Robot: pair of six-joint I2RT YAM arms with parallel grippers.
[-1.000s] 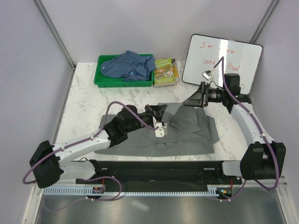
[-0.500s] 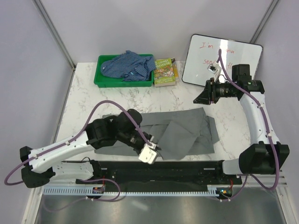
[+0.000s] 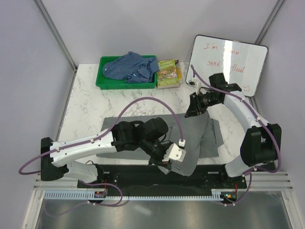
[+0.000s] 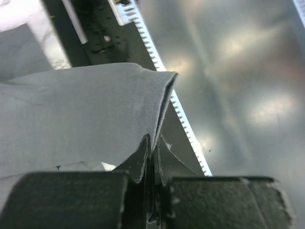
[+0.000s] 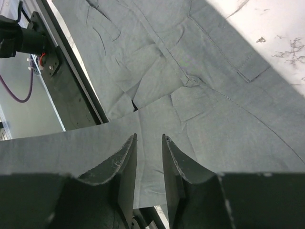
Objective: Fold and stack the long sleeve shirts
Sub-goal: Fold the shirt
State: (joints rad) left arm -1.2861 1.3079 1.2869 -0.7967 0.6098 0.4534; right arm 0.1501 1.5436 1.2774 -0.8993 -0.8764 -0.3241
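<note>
The grey long sleeve shirt (image 3: 207, 136) lies spread on the marble table, and one part of it is drawn over the near edge. My left gripper (image 3: 167, 166) is shut on that part; in the left wrist view the jaws (image 4: 155, 143) pinch a doubled fold of grey cloth (image 4: 86, 109) above the metal floor. My right gripper (image 3: 189, 113) hovers over the shirt's far side. Its jaws (image 5: 148, 138) stand open with a narrow gap, and the grey shirt (image 5: 200, 95) lies below them, not between. The blue checked shirt (image 3: 131, 67) sits crumpled in a green bin.
The green bin (image 3: 102, 82) stands at the back left of the table, with a book (image 3: 168, 73) beside it. A whiteboard (image 3: 226, 59) leans at the back right. A black rail (image 3: 200, 172) runs along the near table edge.
My left arm dragged its pinched grey cloth toward the near edge, over the rail. My right arm came down from the whiteboard to the shirt's far side, its jaws narrowing.
</note>
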